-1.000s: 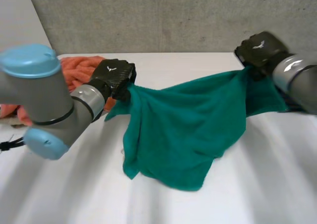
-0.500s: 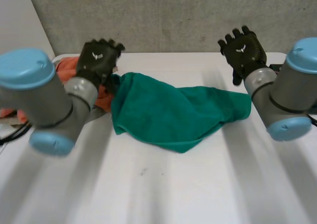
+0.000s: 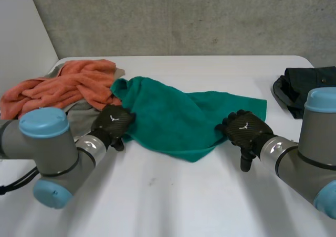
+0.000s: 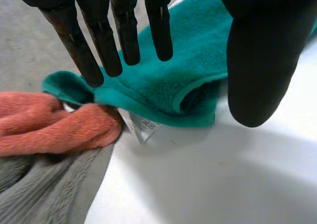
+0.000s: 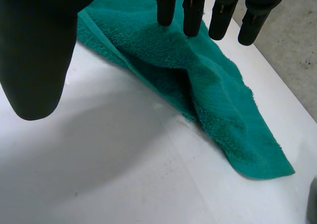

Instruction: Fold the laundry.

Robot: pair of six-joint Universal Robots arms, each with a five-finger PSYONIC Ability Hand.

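Observation:
A teal towel (image 3: 178,116) lies rumpled on the white table (image 3: 173,200), with folds running across it. My left hand (image 3: 112,124) hovers at the towel's near left edge, open; in the left wrist view its fingers (image 4: 124,30) stretch straight over the towel's hemmed edge (image 4: 163,80) and the thumb (image 4: 260,60) stands apart. A white label (image 4: 141,128) pokes out beneath that edge. My right hand (image 3: 244,132) is at the towel's near right edge, open; its straight fingers (image 5: 193,11) hang above the towel (image 5: 218,95), thumb (image 5: 37,50) over bare table.
An orange cloth (image 3: 60,87) is heaped at the back left on a grey cloth (image 3: 84,114), touching the towel's left end. A dark garment (image 3: 304,85) lies at the table's right edge. A concrete wall (image 3: 184,17) backs the table.
Both hands let go of the towel they had held up by its corners; it dropped rumpled onto the table. The hands then came down to its near edge, fingers spread.

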